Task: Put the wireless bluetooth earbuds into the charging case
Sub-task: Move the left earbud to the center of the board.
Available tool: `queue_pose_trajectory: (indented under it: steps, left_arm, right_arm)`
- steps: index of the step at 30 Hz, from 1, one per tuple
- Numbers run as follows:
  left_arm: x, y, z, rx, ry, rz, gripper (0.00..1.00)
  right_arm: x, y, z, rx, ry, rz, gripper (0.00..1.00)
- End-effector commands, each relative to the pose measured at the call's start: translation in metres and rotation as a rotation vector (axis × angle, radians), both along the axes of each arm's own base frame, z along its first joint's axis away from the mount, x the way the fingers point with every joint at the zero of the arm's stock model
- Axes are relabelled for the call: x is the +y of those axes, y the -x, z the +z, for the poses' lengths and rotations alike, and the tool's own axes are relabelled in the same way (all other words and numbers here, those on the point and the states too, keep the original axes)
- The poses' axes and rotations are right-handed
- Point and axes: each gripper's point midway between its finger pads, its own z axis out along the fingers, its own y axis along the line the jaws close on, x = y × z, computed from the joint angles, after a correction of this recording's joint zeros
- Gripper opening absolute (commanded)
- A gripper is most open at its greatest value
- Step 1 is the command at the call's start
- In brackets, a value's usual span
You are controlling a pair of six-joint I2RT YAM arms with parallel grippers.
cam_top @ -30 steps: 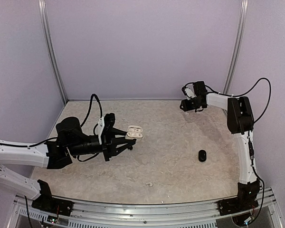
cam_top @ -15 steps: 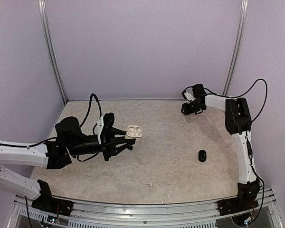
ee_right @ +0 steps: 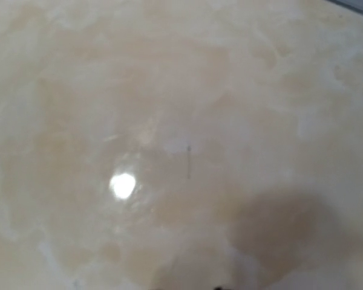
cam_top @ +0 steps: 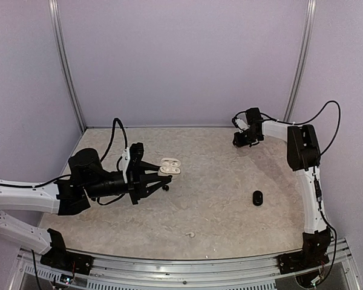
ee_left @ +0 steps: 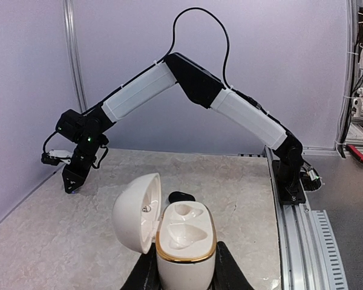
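The charging case [ee_left: 183, 254], white, pebble-shaped and gold-rimmed, sits nearest the left wrist camera. The left gripper [cam_top: 164, 179] has its fingers [ee_left: 146, 275] clamped on the body's two sides below the rim, over the left half of the table [cam_top: 218, 199]. The open face points up and the lid is swung wide to the gripper's left. Both sockets look empty. They lie one behind the other, so the long axis seems to run away from the wrist.

The case is probably light, hard and slick, and apt to twist if pushed. Just beyond it lies a black pebble shape [ee_left: 181, 196]; what it is, I cannot tell. The wireless bluetooth earbuds are not clearly visible anywhere. They are likely tiny and slippery, best pinched across the sides.

Farthest away, the right gripper [cam_top: 242, 142] hangs low over the back of the table. Its fingers are nearly together and still closing.
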Motion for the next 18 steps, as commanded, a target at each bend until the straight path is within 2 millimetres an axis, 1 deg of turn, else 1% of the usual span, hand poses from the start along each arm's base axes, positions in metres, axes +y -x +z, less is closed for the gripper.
queue_pose_trajectory:
  steps: [1, 6, 7, 9, 13, 14, 16, 18]
  left_arm:
    - [0.004, 0.005, 0.007, -0.025, 0.015, 0.007, 0.13]
    - [0.004, 0.007, 0.004, -0.021, 0.016, 0.006, 0.13]
    - [0.004, 0.007, 0.003, -0.019, 0.017, 0.005, 0.13]
    - [0.004, 0.008, 0.002, -0.018, 0.017, 0.004, 0.13]
    - [0.004, 0.009, -0.002, -0.010, 0.013, 0.003, 0.13]
    - [0.004, 0.009, -0.003, -0.008, 0.013, 0.001, 0.13]
    - [0.004, 0.009, -0.005, -0.001, 0.012, -0.001, 0.12]
    - [0.005, 0.010, -0.006, 0.001, 0.013, -0.002, 0.13]
  right_arm:
    - [0.003, 0.034, -0.015, 0.096, -0.032, 0.027, 0.22]
    - [0.035, 0.092, -0.020, 0.175, -0.116, 0.115, 0.21]
    - [0.040, 0.104, -0.016, 0.179, -0.120, 0.129, 0.20]
    - [0.056, 0.132, -0.016, 0.200, -0.122, 0.169, 0.20]
    - [0.091, 0.192, -0.014, 0.260, -0.112, 0.262, 0.20]
    - [0.102, 0.213, -0.017, 0.286, -0.104, 0.294, 0.20]
    - [0.118, 0.242, -0.015, 0.312, -0.091, 0.346, 0.21]
    - [0.129, 0.269, -0.014, 0.350, -0.086, 0.365, 0.21]
